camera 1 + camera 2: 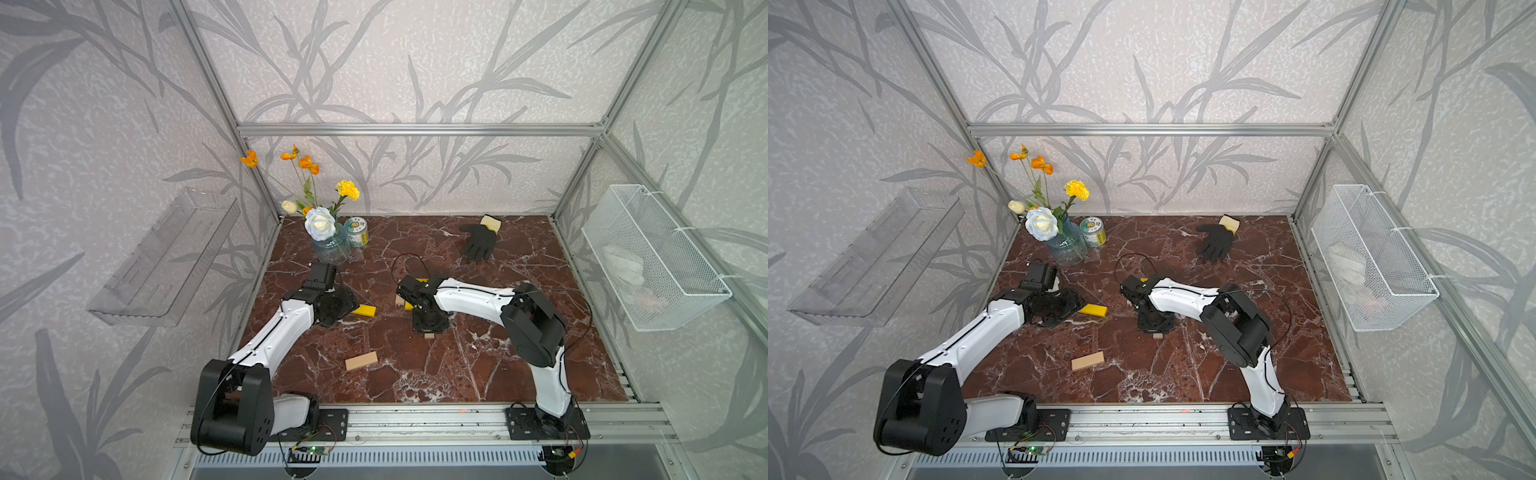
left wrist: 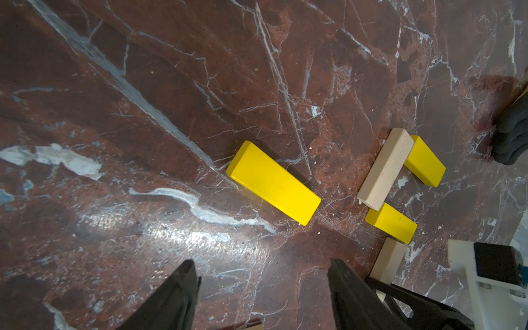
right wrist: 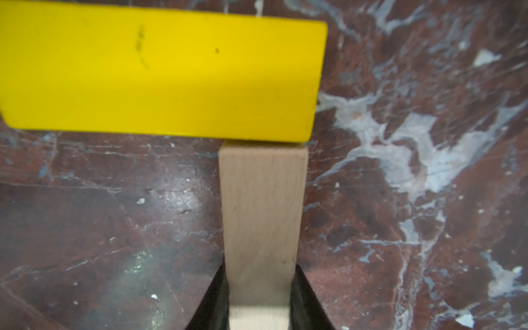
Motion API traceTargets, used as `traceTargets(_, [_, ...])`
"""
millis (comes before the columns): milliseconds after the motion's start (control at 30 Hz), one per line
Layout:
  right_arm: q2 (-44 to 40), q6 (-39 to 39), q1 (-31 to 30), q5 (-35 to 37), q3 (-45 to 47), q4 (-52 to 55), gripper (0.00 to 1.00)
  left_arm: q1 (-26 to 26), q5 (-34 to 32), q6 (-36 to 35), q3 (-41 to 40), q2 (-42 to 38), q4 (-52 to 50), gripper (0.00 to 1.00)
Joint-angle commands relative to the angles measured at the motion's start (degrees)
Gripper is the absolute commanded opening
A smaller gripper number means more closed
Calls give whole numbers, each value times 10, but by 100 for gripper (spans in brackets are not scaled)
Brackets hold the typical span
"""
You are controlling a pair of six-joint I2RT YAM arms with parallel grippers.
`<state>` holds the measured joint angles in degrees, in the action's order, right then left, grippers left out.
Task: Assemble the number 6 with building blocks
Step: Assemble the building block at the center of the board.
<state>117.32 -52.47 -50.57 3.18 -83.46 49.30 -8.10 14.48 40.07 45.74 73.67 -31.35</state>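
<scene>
My right gripper is shut on a pale wood block lying on the marble. That block's far end touches the long side of a yellow block. In the left wrist view a wood bar has a yellow bar at each end, and the held wood block butts the nearer one. My left gripper hangs open and empty just short of a loose yellow block. In both top views another wood block lies alone towards the front. The right gripper hides much of the figure there.
A glass vase of flowers and a small can stand at the back left. A black glove lies at the back right. A wire basket hangs on the right wall, a clear shelf on the left.
</scene>
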Motion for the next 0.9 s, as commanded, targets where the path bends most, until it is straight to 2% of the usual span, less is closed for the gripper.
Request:
traceTargets(0, [20, -3, 2, 8, -8, 11, 0, 3, -11, -11, -3, -2, -10, 74])
traceTargets(367, [27, -2, 5, 8, -13, 19, 0, 4, -11, -12, -3, 1, -10, 74])
traceTargets(833, [49, 10, 16, -36, -6, 18, 0, 5, -12, -14, -7, 0, -11, 74])
traceTargets(867, [49, 10, 16, -41, -3, 15, 39, 5, -13, -13, -7, -1, -12, 74])
